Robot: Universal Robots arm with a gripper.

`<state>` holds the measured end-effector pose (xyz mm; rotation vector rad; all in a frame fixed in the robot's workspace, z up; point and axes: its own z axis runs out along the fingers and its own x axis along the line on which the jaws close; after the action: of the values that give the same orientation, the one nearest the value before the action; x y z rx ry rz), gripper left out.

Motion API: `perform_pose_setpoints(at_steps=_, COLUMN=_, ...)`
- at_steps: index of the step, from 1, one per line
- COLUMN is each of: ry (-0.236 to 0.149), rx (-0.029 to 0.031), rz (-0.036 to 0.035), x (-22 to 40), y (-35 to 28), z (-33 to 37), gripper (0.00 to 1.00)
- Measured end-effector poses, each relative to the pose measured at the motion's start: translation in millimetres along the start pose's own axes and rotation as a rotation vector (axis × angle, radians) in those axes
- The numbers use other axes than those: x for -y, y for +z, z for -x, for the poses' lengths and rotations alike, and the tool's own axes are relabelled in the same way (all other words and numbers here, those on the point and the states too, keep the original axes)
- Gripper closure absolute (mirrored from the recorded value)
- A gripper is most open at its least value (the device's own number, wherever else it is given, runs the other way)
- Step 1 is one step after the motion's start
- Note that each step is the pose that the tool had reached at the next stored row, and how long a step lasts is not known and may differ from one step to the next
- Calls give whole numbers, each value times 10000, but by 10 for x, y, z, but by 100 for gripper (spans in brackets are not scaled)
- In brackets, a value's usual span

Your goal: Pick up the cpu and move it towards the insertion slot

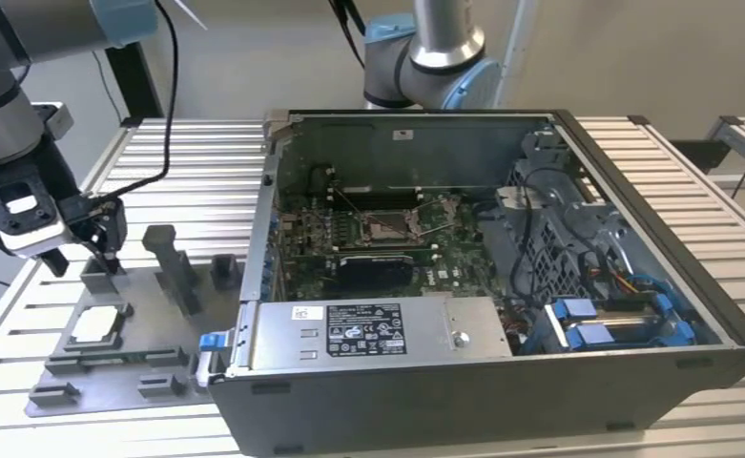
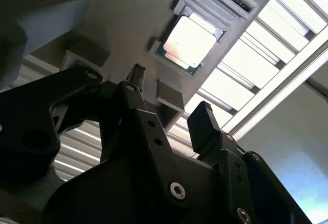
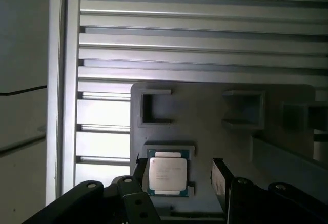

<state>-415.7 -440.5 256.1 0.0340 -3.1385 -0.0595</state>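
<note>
Close up in both wrist views: gripper (image 3: 178, 165) spread open, empty, hanging over grey fixture (image 3: 205, 131); cpu (image 3: 166, 175) flat in its pocket there, untouched. Farther out, in exterior view: insertion slot (image 1: 386, 225) on green board inside open computer case (image 1: 474, 391), well apart from cpu, toward the exterior view's right.

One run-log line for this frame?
gripper: open, empty, above fixture plate | cpu: lying in plate nest | insertion slot: empty, inside computer case
</note>
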Motion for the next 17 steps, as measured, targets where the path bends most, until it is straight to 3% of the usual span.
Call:
perform_pose_setpoints(at_steps=10, ry=0, rx=-18, rz=2, x=146, y=83, z=-35, gripper=0)
perform_pose_setpoints(at_steps=17, ry=2, rx=-21, rz=2, x=196, y=112, z=-65, gripper=0)
